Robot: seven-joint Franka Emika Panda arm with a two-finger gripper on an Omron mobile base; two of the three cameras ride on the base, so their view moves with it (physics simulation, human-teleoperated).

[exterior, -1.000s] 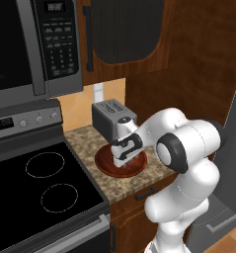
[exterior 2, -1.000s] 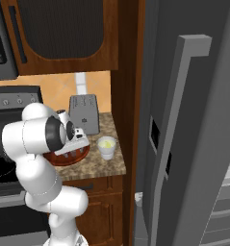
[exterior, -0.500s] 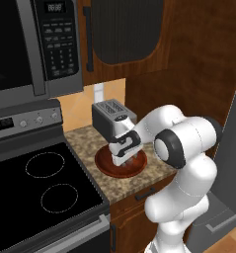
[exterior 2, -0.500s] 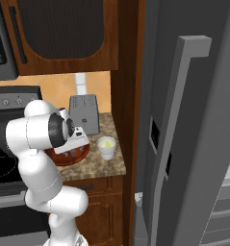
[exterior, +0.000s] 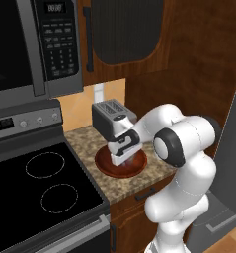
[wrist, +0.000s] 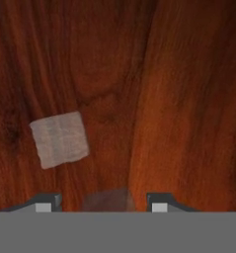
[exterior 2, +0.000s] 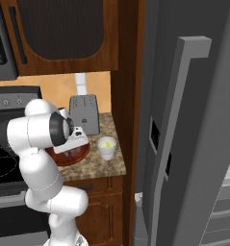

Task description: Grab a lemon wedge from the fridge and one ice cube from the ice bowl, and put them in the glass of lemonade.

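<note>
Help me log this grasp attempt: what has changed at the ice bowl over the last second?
The gripper has risen a little at the ice bowl, and its fingertips now straddle one ice cube; a second ice cube lies off to the side. No grip is visible yet. The bowl, toaster and glass of lemonade stayed put.

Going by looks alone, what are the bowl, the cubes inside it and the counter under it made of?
The ice bowl looks like polished reddish-brown wood: the hand view shows flowing dark grain. The ice cube looks like cloudy, translucent ice, pale grey with the grain faintly tinting it; a second one sits between the pincer's tips. The counter looks like speckled brown granite, though it could be laminate.
</note>
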